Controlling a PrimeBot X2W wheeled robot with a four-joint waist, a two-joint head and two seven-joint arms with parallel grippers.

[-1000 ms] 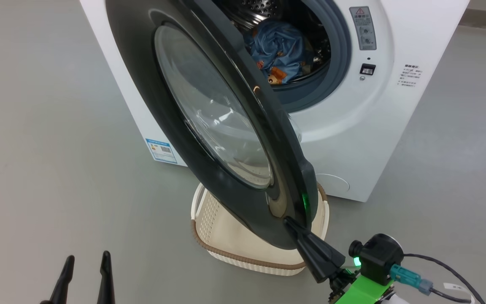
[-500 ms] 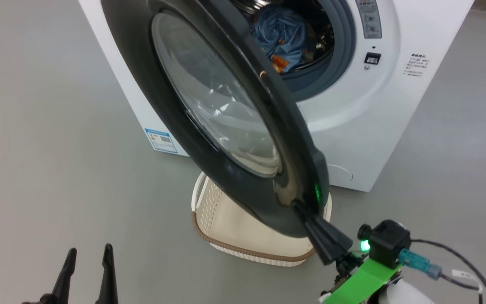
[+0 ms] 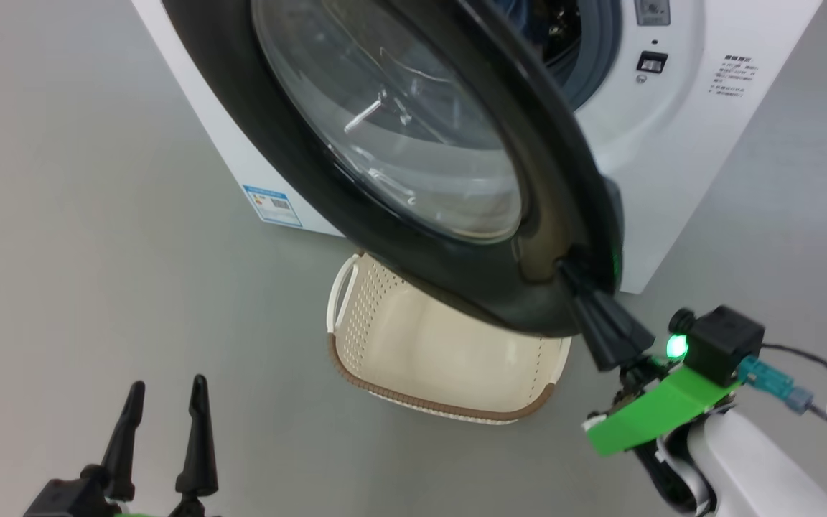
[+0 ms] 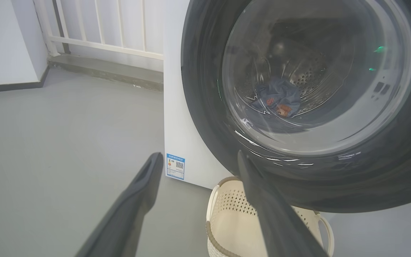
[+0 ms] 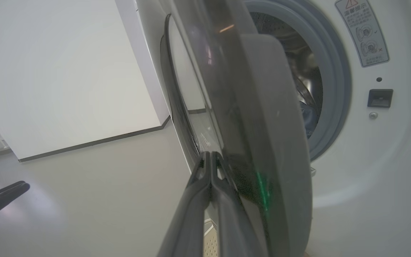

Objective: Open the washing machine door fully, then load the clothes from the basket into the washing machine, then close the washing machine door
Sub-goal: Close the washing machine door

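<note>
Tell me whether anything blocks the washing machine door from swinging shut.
Nothing visible does. The gap between the washing machine door and the grey door seal looks free; the clothes lie inside the drum, and the basket sits on the floor below the door's rim.

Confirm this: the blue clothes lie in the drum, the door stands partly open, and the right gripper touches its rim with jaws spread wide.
Wrong on one point: the right gripper is shut, fingers pressed together, as the right wrist view shows. The blue clothes do lie in the drum, the washing machine door stands partly open, and that gripper touches its rim.
</note>
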